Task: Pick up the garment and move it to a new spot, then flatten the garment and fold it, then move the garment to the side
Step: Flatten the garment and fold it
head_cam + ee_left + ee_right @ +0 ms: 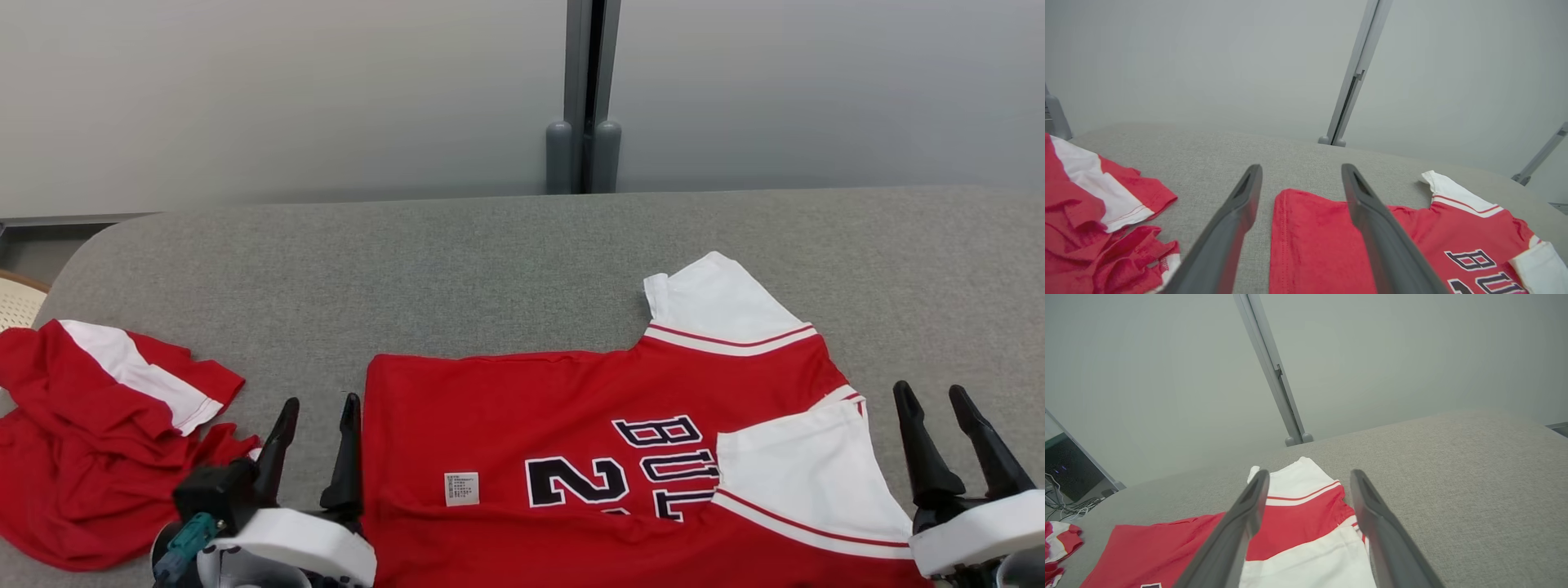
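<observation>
A red jersey (522,433) with white sleeves and dark lettering lies spread flat on the grey surface (490,269), its near sleeve folded in over the body. In the left wrist view the jersey's hem corner (1306,245) shows between the fingers. My left gripper (320,412) stands open at the jersey's left edge, nothing between its fingers. My right gripper (932,402) stands open just right of the folded sleeve, also holding nothing. The right wrist view looks over the far white sleeve (1300,482).
A second crumpled red and white garment (98,433) lies at the left edge of the surface. A pale wall with a grey post (584,98) stands behind. A woven chair edge (16,298) shows at far left. Bare grey surface stretches behind and right of the jersey.
</observation>
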{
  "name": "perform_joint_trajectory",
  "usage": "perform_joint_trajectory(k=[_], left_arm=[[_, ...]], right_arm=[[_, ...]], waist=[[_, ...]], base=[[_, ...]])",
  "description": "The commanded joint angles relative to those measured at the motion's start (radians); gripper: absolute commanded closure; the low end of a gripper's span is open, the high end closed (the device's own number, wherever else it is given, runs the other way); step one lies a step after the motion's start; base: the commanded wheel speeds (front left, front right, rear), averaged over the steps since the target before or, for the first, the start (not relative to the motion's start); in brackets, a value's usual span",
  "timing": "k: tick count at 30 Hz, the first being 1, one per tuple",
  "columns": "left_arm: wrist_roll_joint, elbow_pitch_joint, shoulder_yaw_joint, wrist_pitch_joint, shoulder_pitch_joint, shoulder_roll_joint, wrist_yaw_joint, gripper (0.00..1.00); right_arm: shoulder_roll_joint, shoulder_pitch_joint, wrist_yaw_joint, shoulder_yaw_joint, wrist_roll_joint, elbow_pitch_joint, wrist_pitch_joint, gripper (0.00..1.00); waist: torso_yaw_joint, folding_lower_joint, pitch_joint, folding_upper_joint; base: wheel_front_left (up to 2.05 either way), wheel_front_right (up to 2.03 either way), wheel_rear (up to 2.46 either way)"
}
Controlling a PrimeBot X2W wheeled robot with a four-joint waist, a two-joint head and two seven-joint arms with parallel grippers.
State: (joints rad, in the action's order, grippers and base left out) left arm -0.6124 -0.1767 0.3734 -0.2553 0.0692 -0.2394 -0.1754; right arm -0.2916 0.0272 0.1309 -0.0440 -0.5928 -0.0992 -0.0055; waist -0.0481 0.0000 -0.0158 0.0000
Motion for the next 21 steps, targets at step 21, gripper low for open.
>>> perform_joint_trajectory(k=[21], left_arm=[[0.160,-0.573,0.120,0.166,0.479,0.016,-0.006,0.00]], right_arm=[[-0.078,-0.233,0.000,-0.114,-0.024,-0.098,-0.131,0.00]], waist=[[0.087,0.0000,-0.259,0.0000]], base=[[0.00,0.00,0.00]])
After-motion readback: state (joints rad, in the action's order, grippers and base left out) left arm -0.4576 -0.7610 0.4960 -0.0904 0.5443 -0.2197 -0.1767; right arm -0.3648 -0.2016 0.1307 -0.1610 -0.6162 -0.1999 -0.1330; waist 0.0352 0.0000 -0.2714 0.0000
